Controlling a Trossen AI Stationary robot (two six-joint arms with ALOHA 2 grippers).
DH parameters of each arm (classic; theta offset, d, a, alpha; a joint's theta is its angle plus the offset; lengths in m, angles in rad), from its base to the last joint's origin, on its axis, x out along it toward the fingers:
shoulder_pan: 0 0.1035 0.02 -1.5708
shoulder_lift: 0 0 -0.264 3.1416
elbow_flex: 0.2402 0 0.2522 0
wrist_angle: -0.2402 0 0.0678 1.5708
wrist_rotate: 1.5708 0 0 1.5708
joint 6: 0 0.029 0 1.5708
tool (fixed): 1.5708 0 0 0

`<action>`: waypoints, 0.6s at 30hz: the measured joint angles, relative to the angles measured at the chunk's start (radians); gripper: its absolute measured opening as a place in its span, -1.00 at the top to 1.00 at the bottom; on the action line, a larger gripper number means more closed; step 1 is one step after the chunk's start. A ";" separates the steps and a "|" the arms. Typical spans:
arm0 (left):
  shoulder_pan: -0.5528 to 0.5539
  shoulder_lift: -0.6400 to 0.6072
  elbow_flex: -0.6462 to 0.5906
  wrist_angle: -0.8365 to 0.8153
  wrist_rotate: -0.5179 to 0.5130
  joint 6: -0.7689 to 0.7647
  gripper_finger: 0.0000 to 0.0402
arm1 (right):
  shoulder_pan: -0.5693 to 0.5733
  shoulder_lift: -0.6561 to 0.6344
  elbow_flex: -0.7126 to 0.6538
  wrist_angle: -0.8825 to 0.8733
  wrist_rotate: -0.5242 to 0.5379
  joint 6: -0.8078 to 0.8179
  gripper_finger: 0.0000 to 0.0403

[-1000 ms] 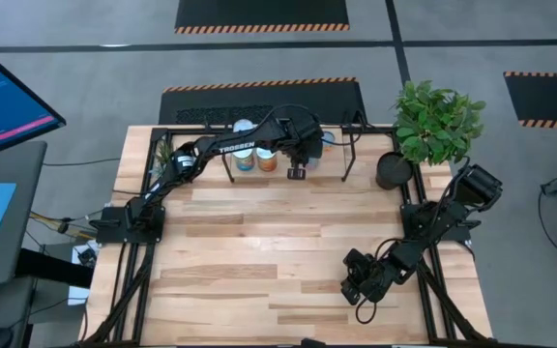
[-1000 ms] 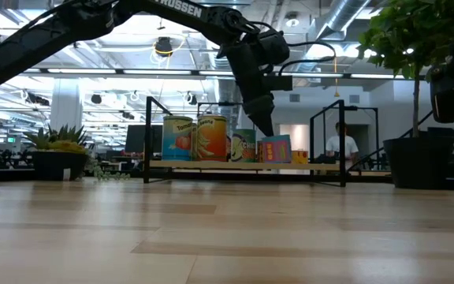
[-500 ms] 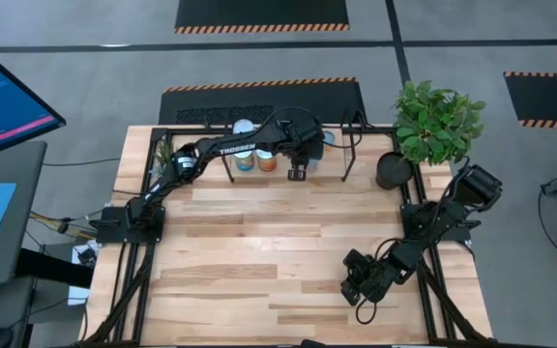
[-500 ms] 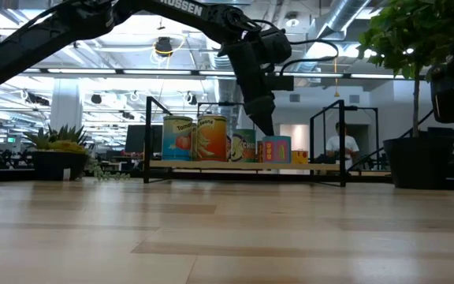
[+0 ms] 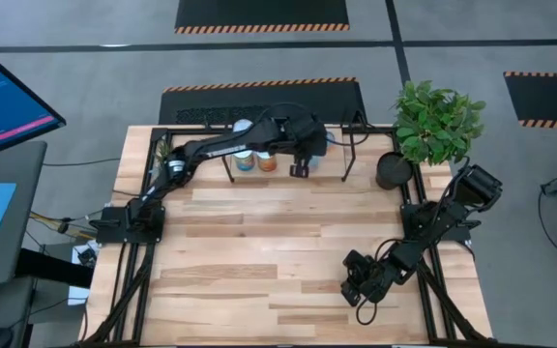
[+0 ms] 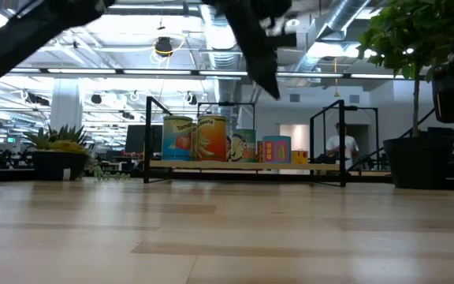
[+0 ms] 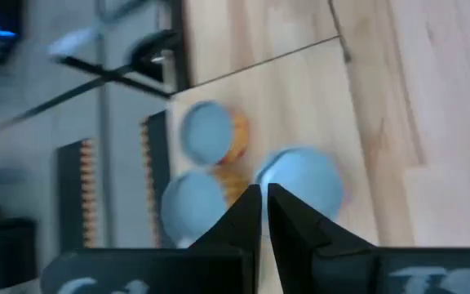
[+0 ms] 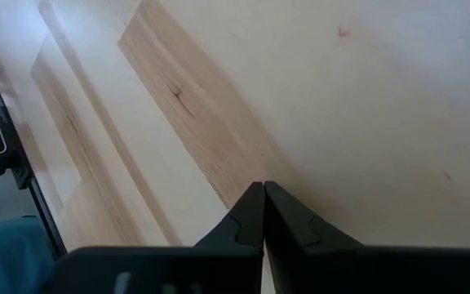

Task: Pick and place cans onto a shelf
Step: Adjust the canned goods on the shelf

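Note:
Several cans stand upright on the shelf (image 6: pixel 243 165) at the table's far edge. Among them are an orange-labelled can (image 6: pixel 178 139), another beside it (image 6: pixel 211 138), a green one (image 6: pixel 243 145) and a smaller red one (image 6: pixel 276 149). From above, two of them (image 5: pixel 246 159) (image 5: pixel 266 160) show at the shelf's left part. My left gripper (image 5: pixel 300 169) hangs shut and empty above the shelf, over the cans' pale-blue tops (image 7: pixel 300 181). My right gripper (image 5: pixel 356 290) is shut and empty, low over the table's near right part (image 8: pixel 263 192).
A dark round pot (image 5: pixel 393 171) with a green plant (image 5: pixel 438 121) stands at the table's far right corner. The shelf's black legs (image 5: pixel 346 159) stand up around the board. A person (image 6: pixel 339 142) shows in the room far behind.
My left gripper has risen well above the cans on the shelf and stayed shut. The smaller red can, tilted before, now stands upright; the other cans have kept their places.

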 joint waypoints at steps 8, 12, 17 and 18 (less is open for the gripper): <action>-0.072 -0.171 0.000 -0.266 -0.012 -0.328 0.93 | 0.000 0.000 0.000 0.009 -0.011 -0.004 0.86; -0.109 -0.224 0.000 -0.380 0.085 -0.588 0.93 | -0.002 0.000 0.000 0.012 -0.010 -0.002 0.87; -0.172 -0.244 0.000 -0.573 0.222 -0.797 0.93 | -0.009 0.000 0.000 0.013 -0.008 -0.025 0.85; -0.187 -0.243 -0.003 -0.582 0.237 -0.823 0.93 | -0.009 0.000 0.000 0.014 -0.007 -0.025 0.85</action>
